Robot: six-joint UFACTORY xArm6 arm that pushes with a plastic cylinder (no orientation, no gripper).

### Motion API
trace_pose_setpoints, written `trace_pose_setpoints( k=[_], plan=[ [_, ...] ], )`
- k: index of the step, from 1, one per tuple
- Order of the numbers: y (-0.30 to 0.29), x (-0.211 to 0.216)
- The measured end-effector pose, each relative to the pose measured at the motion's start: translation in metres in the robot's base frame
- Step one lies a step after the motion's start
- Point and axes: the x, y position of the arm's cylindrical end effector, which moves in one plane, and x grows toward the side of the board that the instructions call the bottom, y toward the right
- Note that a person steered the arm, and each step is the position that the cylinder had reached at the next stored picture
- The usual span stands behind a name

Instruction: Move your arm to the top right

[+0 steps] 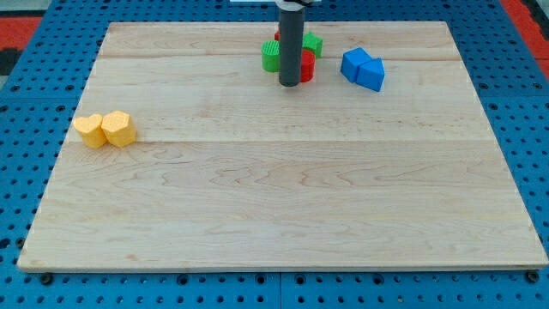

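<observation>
My tip (289,84) rests on the wooden board (274,197) near the view's top centre. The dark rod stands in front of a cluster of blocks: a green block (271,56) at its left, a red block (307,65) just right of it and another green block (314,43) behind that. The rod hides part of this cluster. Two blue blocks (363,69) lie touching each other to the right of the tip, a short gap away.
Two yellow blocks (105,130) sit side by side near the board's left edge. The board lies on a blue perforated table (26,103), with red matting at the top corners.
</observation>
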Motion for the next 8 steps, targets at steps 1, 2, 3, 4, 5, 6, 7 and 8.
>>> trace_pose_setpoints(
  k=[1, 2, 3, 4, 5, 6, 7, 8],
  plan=[
    [0.031, 0.008],
    [0.138, 0.036],
    [0.249, 0.035],
    [0.307, 0.025],
    [0.318, 0.021],
    [0.318, 0.024],
    [0.327, 0.023],
    [0.323, -0.005]
  ],
)
